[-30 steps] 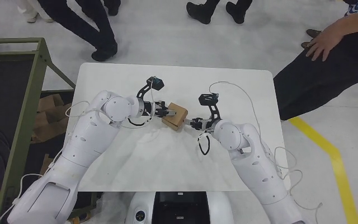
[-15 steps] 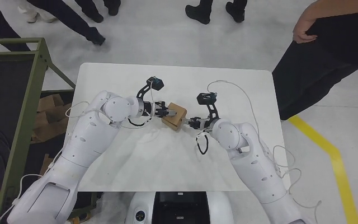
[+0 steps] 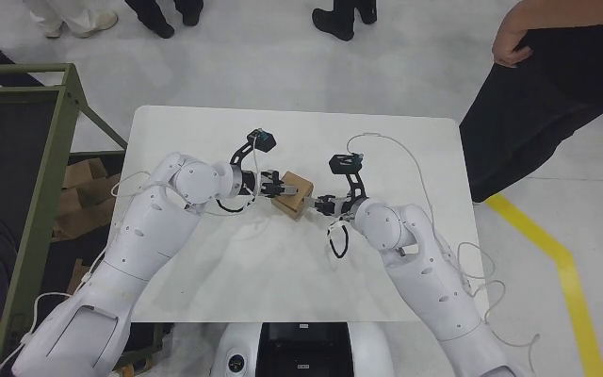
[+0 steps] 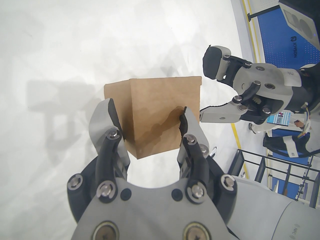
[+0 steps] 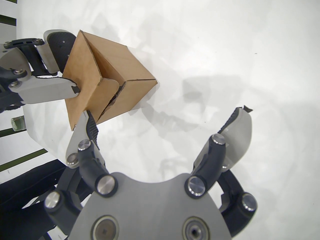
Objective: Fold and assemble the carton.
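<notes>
Out over the middle of the white table point(image 3: 396, 141), the two arms meet at a small brown carton point(image 3: 295, 191), which is held near the table's centre, a little toward the far side. It is tilted rather than flat; I cannot tell how much of it, if any, touches the surface.

The left gripper point(image 3: 276, 186) has the carton. Its fingers point(image 4: 110, 116) are closed in on one corner, a pad pressed to each of two neighbouring faces. Seen from the other arm, the left gripper point(image 5: 66, 68) clamps the end away from the right arm.

The right gripper point(image 3: 323, 204) is just beside the carton's other end, spread wide and holding nothing. One finger point(image 5: 86, 123) reaches the lower edge of a flap that sticks outward; whether it presses or merely touches, I cannot tell. Its other finger is well clear of the cardboard. That end of the carton point(image 5: 110, 81) is only part folded, with a rounded tab turned inward.

Off to the left side, past the table edge, stands a green-framed cart point(image 3: 71, 99) with cardboard scraps point(image 3: 85, 193).
</notes>
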Controlling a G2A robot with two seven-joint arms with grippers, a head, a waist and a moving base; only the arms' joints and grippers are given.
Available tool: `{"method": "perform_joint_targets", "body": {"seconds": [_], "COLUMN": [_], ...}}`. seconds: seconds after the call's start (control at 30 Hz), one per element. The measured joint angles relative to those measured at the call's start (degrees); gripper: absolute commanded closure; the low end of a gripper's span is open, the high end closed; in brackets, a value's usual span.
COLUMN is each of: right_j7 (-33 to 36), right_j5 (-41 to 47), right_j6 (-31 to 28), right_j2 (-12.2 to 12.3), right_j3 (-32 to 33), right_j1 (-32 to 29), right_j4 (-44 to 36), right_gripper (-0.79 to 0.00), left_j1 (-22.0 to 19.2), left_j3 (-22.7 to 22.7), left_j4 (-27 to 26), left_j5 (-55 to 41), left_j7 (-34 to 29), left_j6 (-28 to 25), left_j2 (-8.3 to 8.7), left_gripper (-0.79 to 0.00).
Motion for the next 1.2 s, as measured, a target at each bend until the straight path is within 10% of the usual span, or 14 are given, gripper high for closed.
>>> {"method": "perform_joint_targets", "body": {"seconds": [1.2], "right_j7": [-0.29], "right_j5": [0.85], "right_j6": [-0.17], "right_j2": [0.35], "right_j3": [0.11], "right_j1": [-0.42], "right_j4": [0.28], "right_gripper": [-0.785], "left_j1": [0.79], "left_j3": [-0.51], "left_j4": [-0.31], "left_j5": [-0.4], "left_j7": [1.17], "left_j6": [-0.02], "left_j2": [0.33], "left_gripper": [-0.379]}}
